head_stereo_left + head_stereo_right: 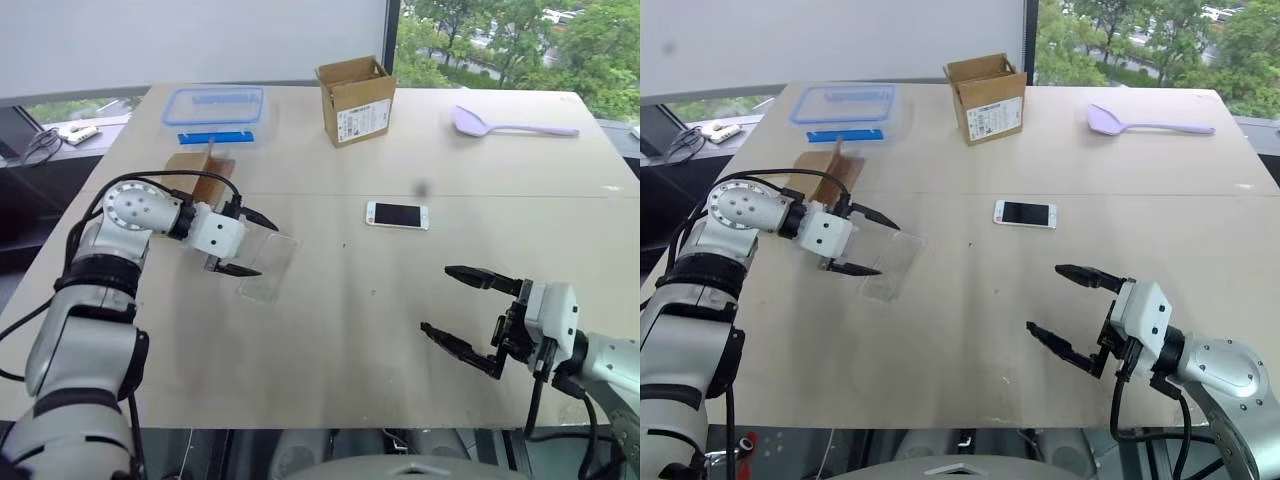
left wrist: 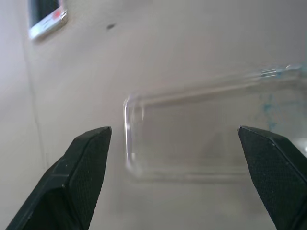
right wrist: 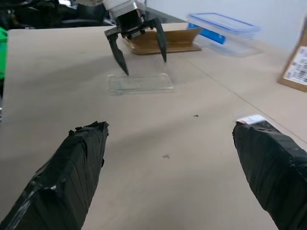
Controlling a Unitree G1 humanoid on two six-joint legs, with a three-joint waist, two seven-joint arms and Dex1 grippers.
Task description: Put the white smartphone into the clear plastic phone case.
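The left gripper (image 1: 250,243) is hovering wide open over the clear case (image 1: 268,266); the right gripper (image 1: 462,311) (also wide) is hovering farther off, the phone (image 1: 397,215) lying between them.

text: none legible | cardboard box (image 1: 356,100) label: print too small

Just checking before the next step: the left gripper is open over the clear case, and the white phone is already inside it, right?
Not quite. The left gripper is open over the clear case, but the white phone lies apart on the table, as the left eye view shows.
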